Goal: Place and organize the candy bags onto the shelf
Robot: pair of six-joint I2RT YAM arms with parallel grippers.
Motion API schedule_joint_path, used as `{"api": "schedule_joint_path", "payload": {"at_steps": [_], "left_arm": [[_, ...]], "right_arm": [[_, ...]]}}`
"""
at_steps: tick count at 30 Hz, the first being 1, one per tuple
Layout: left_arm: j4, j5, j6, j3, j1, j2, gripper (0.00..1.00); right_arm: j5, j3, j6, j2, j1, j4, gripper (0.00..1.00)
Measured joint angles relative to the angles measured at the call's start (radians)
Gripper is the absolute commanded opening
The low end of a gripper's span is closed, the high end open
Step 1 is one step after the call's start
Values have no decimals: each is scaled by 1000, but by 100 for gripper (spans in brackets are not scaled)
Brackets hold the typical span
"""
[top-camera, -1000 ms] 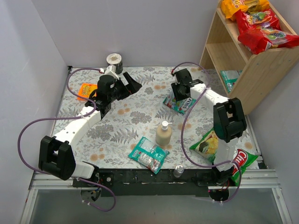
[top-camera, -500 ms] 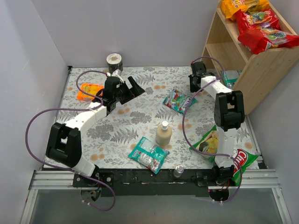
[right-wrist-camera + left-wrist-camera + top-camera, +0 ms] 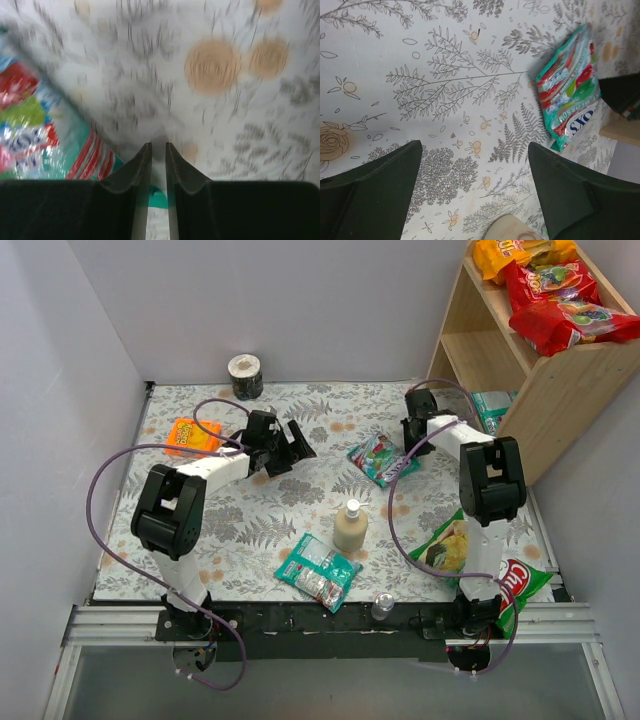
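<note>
- The light natural-wood shelf (image 3: 570, 390) stands at the far right corner of the floral-covered table (image 3: 250, 510). Its top board carries an orange-yellow glossy candy bag (image 3: 505, 254), a red fruit-picture candy bag (image 3: 548, 282) and a second red bag (image 3: 585, 320).
- The lower board holds one teal-and-white plastic candy bag (image 3: 490, 408), lying at the open front.
- Five packets are not yet shelved. The mid-table teal-and-white bag (image 3: 380, 458) lies flat near the shelf, and the front teal-and-white bag (image 3: 318, 573) lies just beside a beige pump bottle (image 3: 350, 528).
- The right tool (image 3: 413, 435) sits low at the shelf-side edge of the mid-table teal-and-white bag. Its fingers are drawn close, with only a thin gap between them.
- In my judgement it comes in at the edge because a flat packet offers no height to grasp elsewhere.
- The left tool (image 3: 293, 443) stands wide apart and empty above bare cloth. It is aimed at the same bag but is well apart from it, and I judge it to be standing by.
- The overhead view alone gives the shelf count and both arms.
- The left wrist view, looking past the left tool (image 3: 475, 150), shows the bag's (image 3: 567, 95) printed face and creased film.
- The right wrist view alone shows the gap of the right tool (image 3: 158, 145), the bag (image 3: 35, 135) to one side, and a teal sliver low in the gap. It is blurred, so I cannot tell whether the corner is clamped.
</note>
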Motion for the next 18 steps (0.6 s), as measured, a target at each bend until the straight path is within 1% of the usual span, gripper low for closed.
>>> {"api": "schedule_joint_path", "payload": {"at_steps": [2, 5, 7, 11, 14, 15, 17, 18], "left_arm": [[-11, 3, 0, 0, -5, 21, 85], [-13, 19, 3, 1, -16, 50, 85], [-7, 42, 4, 5, -27, 79, 85], [18, 84, 4, 27, -36, 119, 85], [34, 103, 4, 54, -39, 147, 85], [34, 106, 5, 58, -39, 149, 85], [32, 107, 8, 59, -39, 149, 85], [32, 106, 10, 59, -39, 149, 86]], "right_arm": [[-17, -94, 12, -66, 5, 0, 25], [-35, -182, 21, -134, 29, -11, 25], [-53, -221, 22, -163, 64, -13, 25], [-93, -248, 25, -186, 147, -14, 28], [-75, -244, 43, -186, 203, -27, 33], [-57, -240, 53, -185, 218, -41, 36], [-1, -235, 71, -187, 229, -65, 40], [26, -235, 78, -190, 228, -72, 43]]}}
